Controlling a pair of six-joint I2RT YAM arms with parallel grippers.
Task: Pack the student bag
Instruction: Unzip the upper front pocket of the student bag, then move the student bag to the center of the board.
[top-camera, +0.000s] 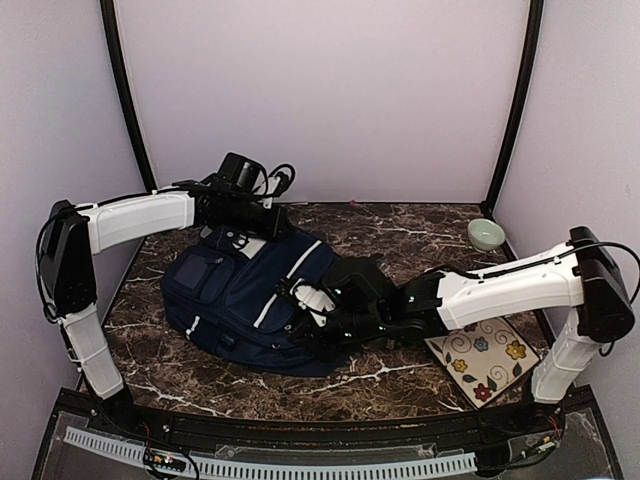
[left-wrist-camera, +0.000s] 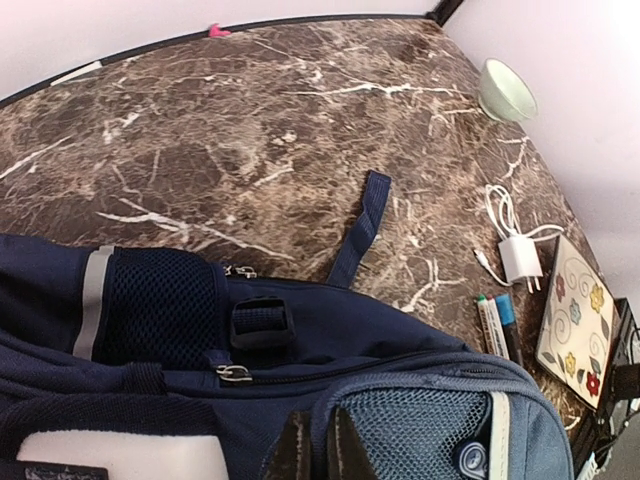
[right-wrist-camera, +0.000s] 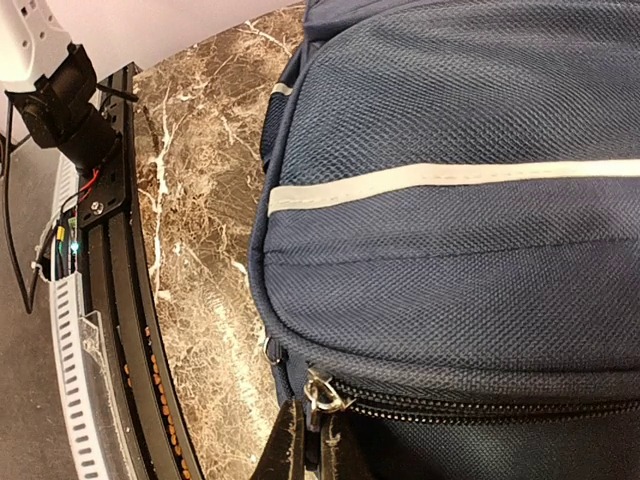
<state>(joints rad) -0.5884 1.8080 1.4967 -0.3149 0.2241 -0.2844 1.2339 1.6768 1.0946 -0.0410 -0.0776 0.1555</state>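
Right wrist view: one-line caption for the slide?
Right gripper pinches the zipper pull on the navy striped backpack, lying on a marble table.

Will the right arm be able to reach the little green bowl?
Probably yes: the bowl sits on bare table near the right arm, nothing between them, though its gripper is shut at the bag zipper.
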